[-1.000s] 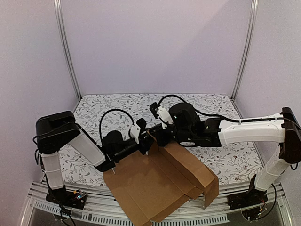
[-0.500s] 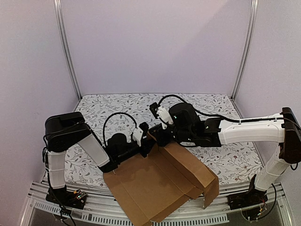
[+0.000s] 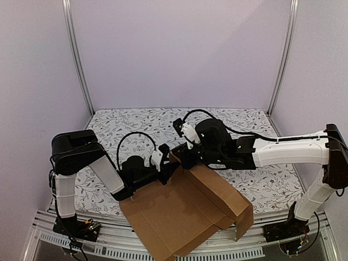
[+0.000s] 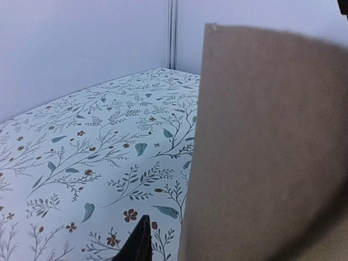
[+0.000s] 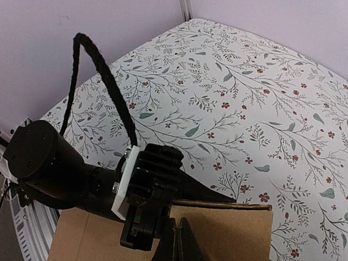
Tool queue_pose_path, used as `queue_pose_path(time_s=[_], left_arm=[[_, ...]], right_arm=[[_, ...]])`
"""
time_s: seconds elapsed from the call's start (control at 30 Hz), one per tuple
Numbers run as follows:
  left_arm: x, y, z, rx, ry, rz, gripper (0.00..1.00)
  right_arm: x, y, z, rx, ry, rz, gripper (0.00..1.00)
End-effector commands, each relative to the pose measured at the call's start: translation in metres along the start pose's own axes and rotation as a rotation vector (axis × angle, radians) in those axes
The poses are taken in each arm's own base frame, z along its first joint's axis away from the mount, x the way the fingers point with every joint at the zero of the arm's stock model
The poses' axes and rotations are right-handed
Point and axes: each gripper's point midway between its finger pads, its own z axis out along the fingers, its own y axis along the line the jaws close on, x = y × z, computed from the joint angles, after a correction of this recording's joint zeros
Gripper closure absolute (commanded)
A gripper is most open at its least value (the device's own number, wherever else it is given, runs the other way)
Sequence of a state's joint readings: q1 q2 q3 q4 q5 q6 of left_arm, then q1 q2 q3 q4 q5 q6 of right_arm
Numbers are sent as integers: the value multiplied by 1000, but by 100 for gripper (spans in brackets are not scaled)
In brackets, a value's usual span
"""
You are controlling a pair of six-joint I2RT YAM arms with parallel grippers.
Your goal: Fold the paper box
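The paper box point(image 3: 179, 217) is a brown cardboard sheet lying at the table's front, its right side point(image 3: 228, 198) folded up. A small flap point(image 5: 234, 234) stands upright at its back edge. My left gripper point(image 3: 172, 169) reaches that flap from the left. In the left wrist view the flap point(image 4: 266, 147) fills the right half. One black finger point(image 4: 138, 242) stands a little apart from it and the other is hidden behind it. My right gripper point(image 5: 179, 231) is shut, its tips against the flap's near face, close to the left gripper's body point(image 5: 149, 185).
The table carries a flowered cloth point(image 3: 136, 125) and has purple walls on three sides with metal posts point(image 3: 79, 60) at the back corners. The left arm's black cable point(image 5: 103, 70) loops above its wrist. The box overhangs the front rail point(image 3: 109, 247).
The left arm has swung in and its gripper has moved down onto the upright flap, with its jaws narrowing. The right arm and the box have stayed put.
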State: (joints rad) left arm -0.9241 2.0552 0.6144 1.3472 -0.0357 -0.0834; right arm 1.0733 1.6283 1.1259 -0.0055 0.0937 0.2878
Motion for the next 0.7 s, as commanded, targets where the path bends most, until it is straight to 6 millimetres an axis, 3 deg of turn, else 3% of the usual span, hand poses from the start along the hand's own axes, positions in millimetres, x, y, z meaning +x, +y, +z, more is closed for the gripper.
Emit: queue_pose_path(time_s=[0.0, 0.23, 0.4, 0.67], left_arm=[[-47, 8, -12, -16, -179, -23, 75], [-51, 8, -10, -11, -189, -25, 78], [-53, 6, -10, 0, -196, -26, 100], [-65, 6, -18, 0, -217, -19, 100]], right_arm=[[42, -9, 4, 31, 147, -9, 100], [41, -8, 4, 28, 147, -4, 100], [42, -9, 3, 30, 148, -2, 100], [36, -8, 2, 30, 136, 1, 100]])
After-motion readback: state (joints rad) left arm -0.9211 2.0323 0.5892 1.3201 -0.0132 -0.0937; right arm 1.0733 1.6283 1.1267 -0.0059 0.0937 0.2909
